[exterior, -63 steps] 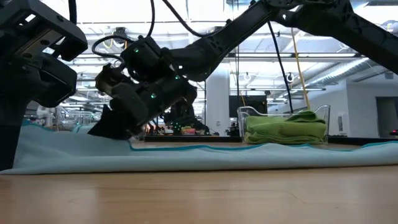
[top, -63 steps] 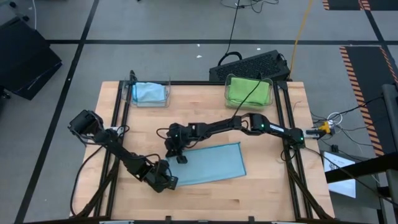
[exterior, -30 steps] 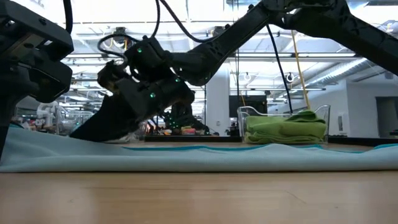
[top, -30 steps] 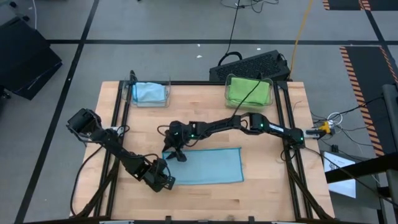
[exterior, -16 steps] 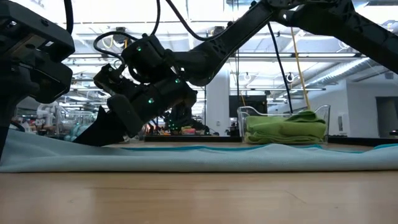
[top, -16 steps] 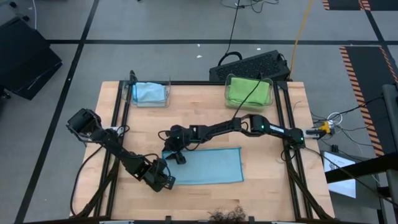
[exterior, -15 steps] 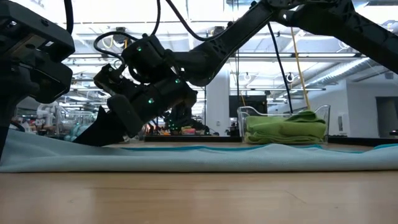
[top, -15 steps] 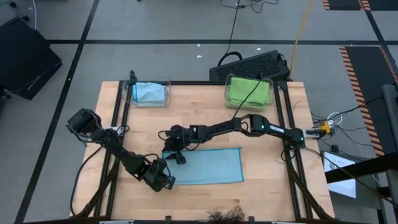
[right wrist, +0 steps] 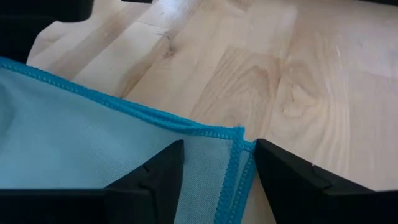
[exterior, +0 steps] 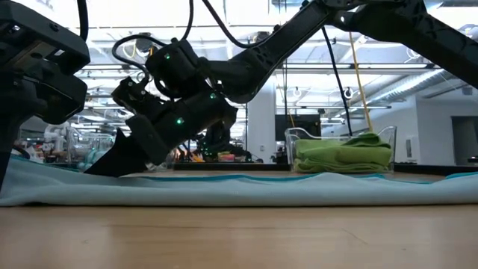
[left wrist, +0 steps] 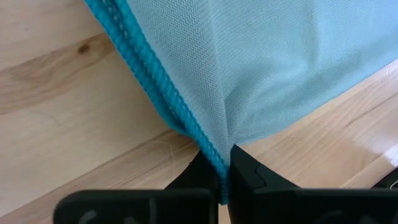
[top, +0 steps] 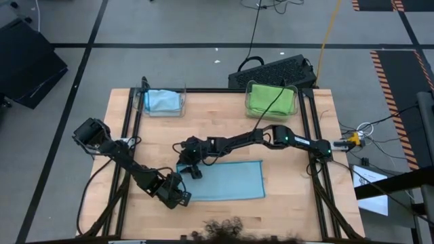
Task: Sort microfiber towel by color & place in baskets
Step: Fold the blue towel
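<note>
Pinching the near-left corner of the light blue towel (top: 224,181) in closed fingers, the left gripper (top: 182,197) sits low on the wooden table (top: 291,196). The right gripper (right wrist: 216,163) straddles the far-left corner — fingers apart. Both baskets stand along the far edge — one (top: 163,102) with a blue towel, one (top: 271,99) with green.

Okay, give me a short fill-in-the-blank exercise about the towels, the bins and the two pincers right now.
1. The left pincer is shut on an edge of the flat light ____ microfiber towel.
2. The right pincer is ____, its fingers either side of a towel corner.
3. The clear plastic bin at the table's far right holds a ____ towel.
4. The other clear bin, far left, holds a folded ____ towel.

Missing words: blue; open; green; blue
</note>
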Controlling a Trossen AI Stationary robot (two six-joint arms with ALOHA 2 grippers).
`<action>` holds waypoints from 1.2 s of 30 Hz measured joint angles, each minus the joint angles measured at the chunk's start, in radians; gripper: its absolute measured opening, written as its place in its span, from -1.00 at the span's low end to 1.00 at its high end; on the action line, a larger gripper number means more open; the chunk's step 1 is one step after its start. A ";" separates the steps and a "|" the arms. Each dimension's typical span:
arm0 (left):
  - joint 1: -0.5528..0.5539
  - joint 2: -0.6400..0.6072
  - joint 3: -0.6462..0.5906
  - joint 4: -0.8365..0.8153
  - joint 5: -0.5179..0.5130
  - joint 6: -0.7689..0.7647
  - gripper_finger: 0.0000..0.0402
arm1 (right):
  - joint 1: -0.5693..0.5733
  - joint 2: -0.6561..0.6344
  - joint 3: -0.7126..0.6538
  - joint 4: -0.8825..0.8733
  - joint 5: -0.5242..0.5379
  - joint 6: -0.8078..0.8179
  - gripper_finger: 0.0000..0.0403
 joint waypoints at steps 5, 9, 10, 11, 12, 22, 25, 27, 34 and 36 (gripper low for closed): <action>0.000 0.000 0.000 0.000 -0.001 0.002 -0.98 | 0.001 -0.010 0.000 0.030 0.052 -0.021 -0.05; 0.000 0.000 0.000 0.001 -0.001 0.003 -0.95 | -0.002 -0.026 0.000 0.048 0.060 -0.018 -0.05; 0.000 0.000 0.000 0.001 -0.002 0.003 -0.95 | -0.002 -0.027 0.000 0.049 0.058 -0.018 -0.04; 0.000 0.000 0.000 0.001 -0.005 0.003 -0.95 | -0.002 -0.027 0.000 0.047 0.052 -0.017 -0.04; 0.000 0.000 0.000 0.001 -0.007 0.003 -0.97 | -0.002 -0.027 0.000 0.040 0.046 -0.016 -0.04; -0.001 0.000 0.000 0.001 -0.015 0.014 -0.98 | 0.014 -0.028 -0.049 0.029 0.045 0.003 -0.05; -0.001 0.000 0.000 0.001 -0.015 0.017 -0.96 | 0.015 -0.028 -0.065 0.044 0.044 0.005 -0.05; -0.001 0.000 0.000 0.001 -0.014 0.018 -0.97 | 0.015 -0.029 -0.072 0.043 0.043 0.005 -0.06; -0.001 0.000 0.000 0.002 -0.014 0.014 -0.96 | 0.015 -0.033 -0.111 0.050 0.041 0.006 -0.36; -0.001 0.000 0.000 0.002 -0.014 0.013 -0.98 | 0.015 -0.034 -0.123 0.053 0.040 0.014 -0.51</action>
